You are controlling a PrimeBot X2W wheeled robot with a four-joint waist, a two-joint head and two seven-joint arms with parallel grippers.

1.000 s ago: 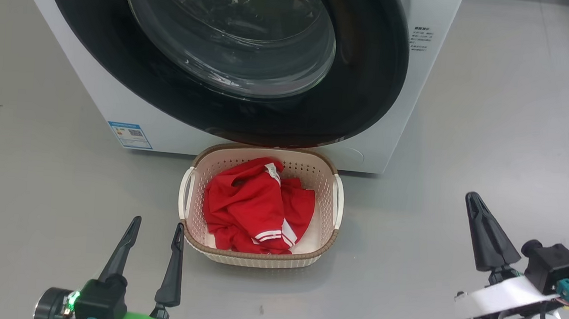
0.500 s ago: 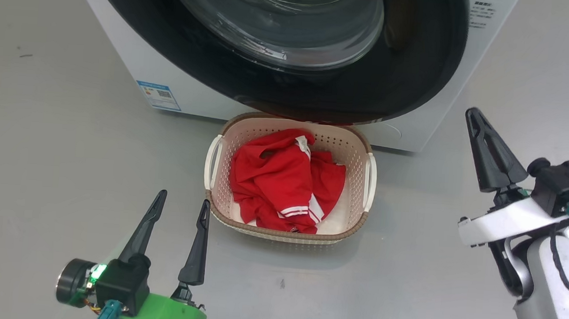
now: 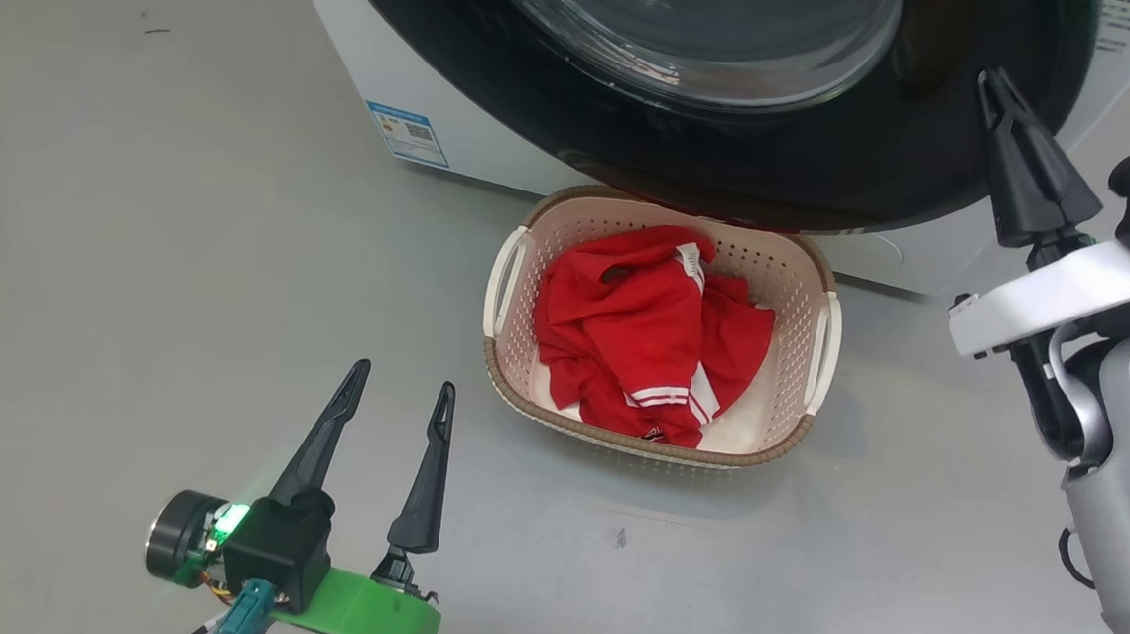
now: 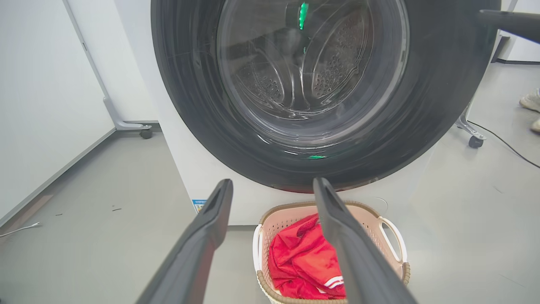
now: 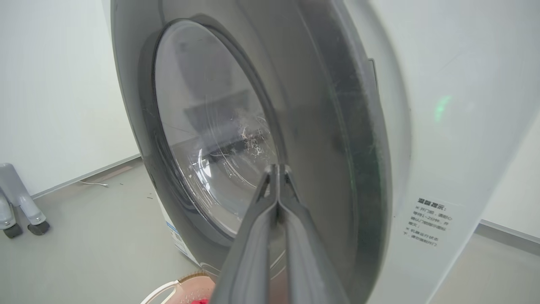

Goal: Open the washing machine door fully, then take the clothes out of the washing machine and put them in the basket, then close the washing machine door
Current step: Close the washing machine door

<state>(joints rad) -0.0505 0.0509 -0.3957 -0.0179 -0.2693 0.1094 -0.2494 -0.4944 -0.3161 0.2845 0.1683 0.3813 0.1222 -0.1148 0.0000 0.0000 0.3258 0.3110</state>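
Head view: the washing machine (image 3: 375, 45) filled the top of the frame, its white front carrying a blue sticker (image 3: 407, 133) at the upper left. The washing machine door (image 3: 814, 175), a glossy black ring round a bulging glass window, stood slightly ajar, its right edge out from that front. Just below the door's lowest edge, at the centre of the frame, the basket (image 3: 772, 267) stood on the grey floor (image 3: 130, 277), and the red clothes (image 3: 643, 332) lay bunched inside it, white stripes towards the lower rim and a white tag near the top.

At the lower left the left gripper (image 3: 402, 380) hung over bare floor with its two fingers spread apart and nothing between them, left of the basket and clear of it. At the upper right the right gripper (image 3: 994, 88) had its fingers pressed together into one point, which overlapped the door's right rim; contact could not be told.

The left wrist view looked between the parted fingers of the left gripper (image 4: 272, 185) at the door (image 4: 190, 105); the perforated drum (image 4: 303, 71) showed through the glass, with the basket (image 4: 392, 236) and clothes (image 4: 303, 261) at the lower centre.

The right wrist view showed the right gripper (image 5: 277, 169) closed on nothing, tip near the door (image 5: 337, 126), with printed text (image 5: 430, 219) on the white panel at the lower right.
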